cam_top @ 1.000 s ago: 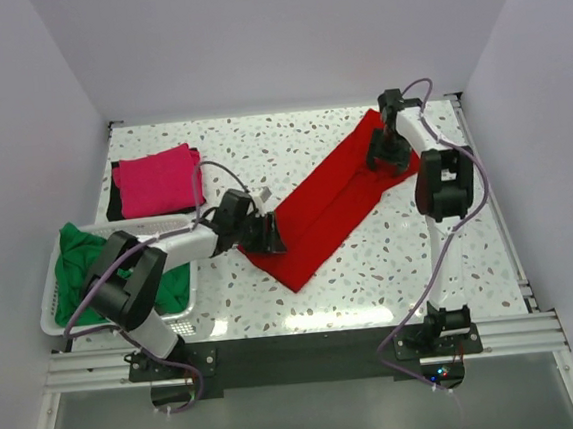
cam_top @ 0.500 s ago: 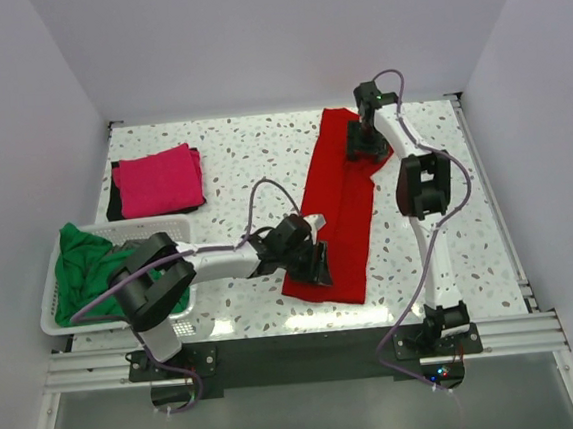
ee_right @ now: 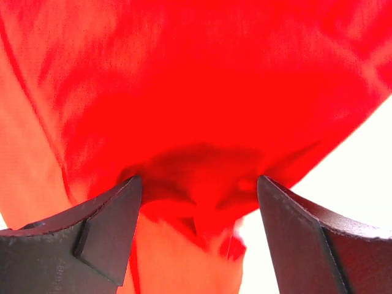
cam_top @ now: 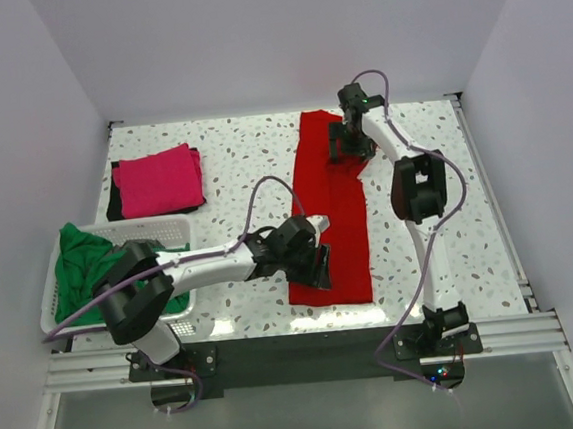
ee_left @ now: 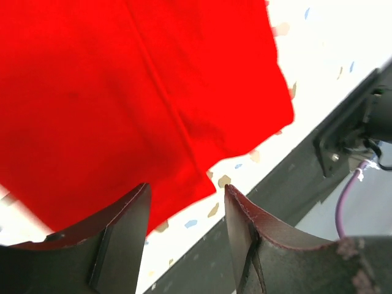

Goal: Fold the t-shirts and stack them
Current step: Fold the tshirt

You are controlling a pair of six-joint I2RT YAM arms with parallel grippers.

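Top external view: three t-shirts, one basket and two grippers are counted. One large bright red cloth t-shirt (cam_top: pixel 334 205) is laid out as a long strip on the white speckled table (cam_top: pixel 241 158), running from far centre towards the near edge. One magenta-pink cloth t-shirt (cam_top: pixel 158 181) is seen folded at far left, set on a dark cloth (cam_top: pixel 115 204) that shows along its left side. One green cloth t-shirt (cam_top: pixel 75 258) is bunched in the white slotted plastic basket (cam_top: pixel 152 226) at near left, part of it spilled over the left rim.

The left gripper (cam_top: pixel 319 264) is placed on the near left edge of the red strip, the cloth lying to its right and beyond it. The right gripper (cam_top: pixel 347 147) is set on the far end, at the strip's right side, the cloth stretching away towards the near edge.

Left wrist view: the fingers (ee_left: pixel 122 239) are about half open, and the red hem (ee_left: pixel 141 92) lies just beyond the tips of the left gripper (ee_left: pixel 184 211), the rest flat on the table just ahead.

Right wrist view: a raised, shadowed bunch of red cloth (ee_right: pixel 184 92) lies between the open fingers (ee_right: pixel 104 226) of the right gripper (ee_right: pixel 197 208), with cloth spread all around
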